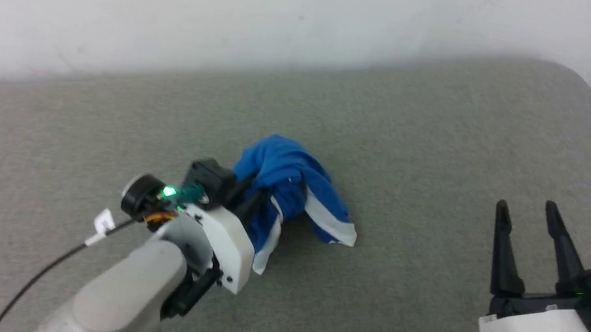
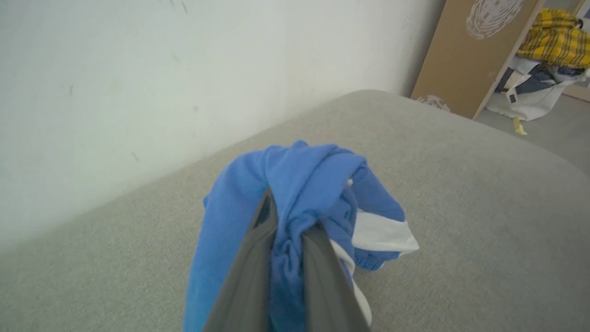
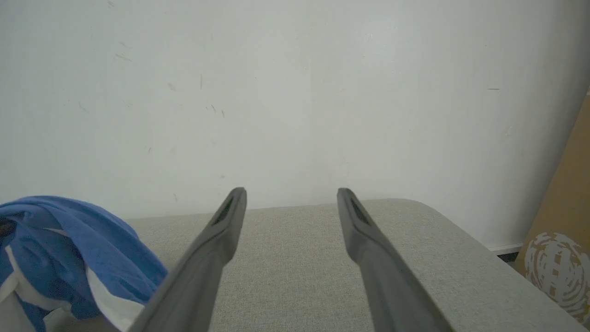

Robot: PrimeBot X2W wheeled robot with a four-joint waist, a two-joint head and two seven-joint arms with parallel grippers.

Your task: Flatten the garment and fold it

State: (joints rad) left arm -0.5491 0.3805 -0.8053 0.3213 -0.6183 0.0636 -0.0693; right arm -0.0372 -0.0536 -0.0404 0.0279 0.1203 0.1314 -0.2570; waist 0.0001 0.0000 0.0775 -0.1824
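Observation:
The blue shorts (image 1: 293, 188) with white trim hang bunched in a crumpled clump over the middle of the grey surface, part of it draping down to the cloth below. My left gripper (image 1: 253, 192) is shut on the shorts; in the left wrist view its two fingers pinch a gathered blue fold (image 2: 288, 249), with a white hem (image 2: 382, 235) sticking out to the right. My right gripper (image 1: 527, 208) stands open at the lower right, well apart from the shorts, nothing between its fingers. The right wrist view catches the shorts (image 3: 69, 249) at its lower left.
The grey padded table (image 1: 444, 150) runs back to a white wall (image 1: 235, 12); its rounded corner is at the far right. Past that corner stand a brown board (image 2: 465, 60) and a pile of clothes (image 2: 548, 50) on the floor. A black cable (image 1: 46, 271) trails from my left wrist.

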